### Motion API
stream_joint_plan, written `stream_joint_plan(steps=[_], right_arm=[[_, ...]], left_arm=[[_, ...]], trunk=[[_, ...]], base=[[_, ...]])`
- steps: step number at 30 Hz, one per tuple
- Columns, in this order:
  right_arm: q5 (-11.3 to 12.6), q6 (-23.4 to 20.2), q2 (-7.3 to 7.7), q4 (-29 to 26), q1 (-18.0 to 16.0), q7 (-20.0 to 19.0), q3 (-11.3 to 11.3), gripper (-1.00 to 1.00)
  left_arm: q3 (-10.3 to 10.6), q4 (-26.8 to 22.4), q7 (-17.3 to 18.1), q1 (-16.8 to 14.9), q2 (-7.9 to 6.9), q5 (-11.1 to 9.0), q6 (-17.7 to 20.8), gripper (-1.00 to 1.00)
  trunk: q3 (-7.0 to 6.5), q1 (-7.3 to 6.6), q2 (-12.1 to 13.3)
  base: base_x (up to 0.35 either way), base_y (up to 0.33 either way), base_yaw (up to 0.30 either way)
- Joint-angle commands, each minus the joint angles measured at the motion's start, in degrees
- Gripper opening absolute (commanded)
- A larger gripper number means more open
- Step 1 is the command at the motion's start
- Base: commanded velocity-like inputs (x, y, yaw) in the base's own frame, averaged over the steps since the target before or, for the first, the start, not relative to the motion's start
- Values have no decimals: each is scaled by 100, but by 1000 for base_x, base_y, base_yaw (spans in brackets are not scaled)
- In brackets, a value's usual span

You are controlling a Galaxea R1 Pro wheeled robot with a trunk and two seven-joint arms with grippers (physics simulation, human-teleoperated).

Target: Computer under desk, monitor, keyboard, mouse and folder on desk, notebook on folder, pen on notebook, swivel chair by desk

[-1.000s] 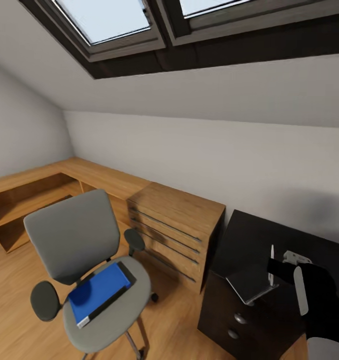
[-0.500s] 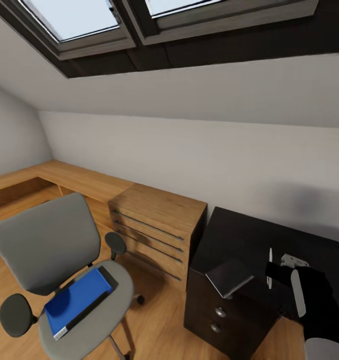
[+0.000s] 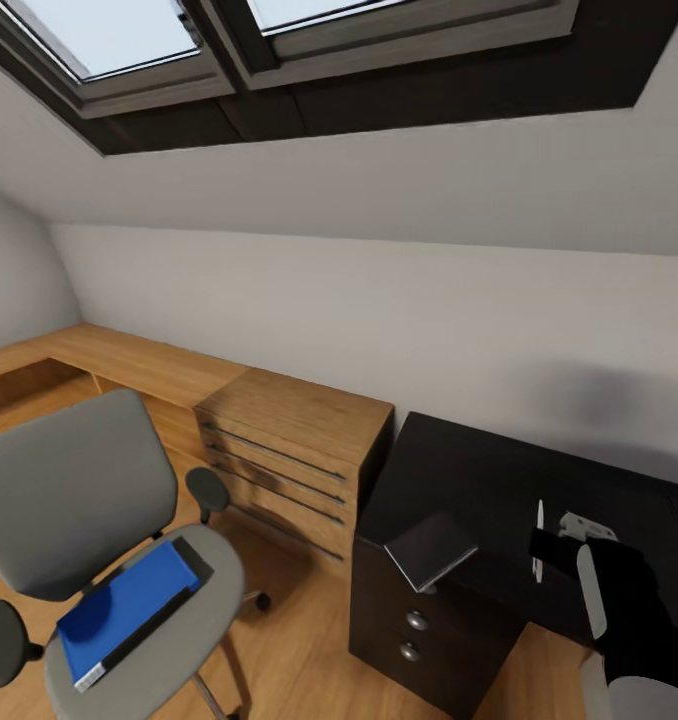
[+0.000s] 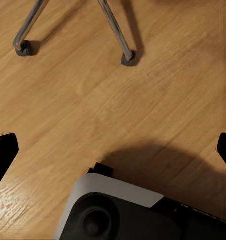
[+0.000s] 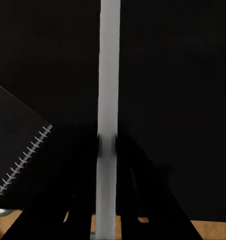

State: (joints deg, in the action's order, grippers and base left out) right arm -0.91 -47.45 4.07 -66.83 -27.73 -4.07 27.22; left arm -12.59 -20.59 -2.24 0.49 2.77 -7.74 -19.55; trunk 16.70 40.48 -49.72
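While we look over the room, the grey swivel chair [image 3: 89,520] fills the lower left of the frame with the blue folder [image 3: 119,610] flat on its seat. An oak chest [image 3: 289,455] stands mid-frame beside the black desk [image 3: 459,480], where a spiral notebook [image 3: 429,550] lies at the corner. At lower right our right gripper [image 3: 544,545] pinches a slim white pen [image 3: 538,540] level above the desktop. Our left gripper [image 4: 113,145] hangs spread over the wooden floor [image 4: 158,100].

Soft skylight [image 3: 119,40] daylight, mild blur

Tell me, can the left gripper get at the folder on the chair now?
Probably yes: the folder lies uncovered on the swivel chair seat at the robot's left, and the left gripper is open over bare floor.
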Motion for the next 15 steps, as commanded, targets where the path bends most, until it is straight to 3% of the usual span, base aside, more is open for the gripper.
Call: stream_joint_plan(steps=[1, 6, 12, 15], right_arm=[[-23, 13, 1, 33, -4, -52, 9, -100], [-304, 339, -8, 180, -4, -52, 0, -100], [-553, 632, -22, 341, -4, -62, -37, -100], [-702, 714, -21, 428, -4, -52, -236, -100]], left_arm=[[14, -11, -10, 3, 2, -47, -5, 100], [12, -8, -12, 3, 4, -44, -7, 100], [17, -7, -13, 3, -2, -46, -5, 100], [13, -7, -13, 3, 2, -44, -5, 100]], trunk=[[6, 1, -5], [6, 1, -5], [6, 1, -5], [6, 1, -5]], base=[[0, -275, -4], [0, -192, -2], [0, -46, 0], [0, -14, 0]])
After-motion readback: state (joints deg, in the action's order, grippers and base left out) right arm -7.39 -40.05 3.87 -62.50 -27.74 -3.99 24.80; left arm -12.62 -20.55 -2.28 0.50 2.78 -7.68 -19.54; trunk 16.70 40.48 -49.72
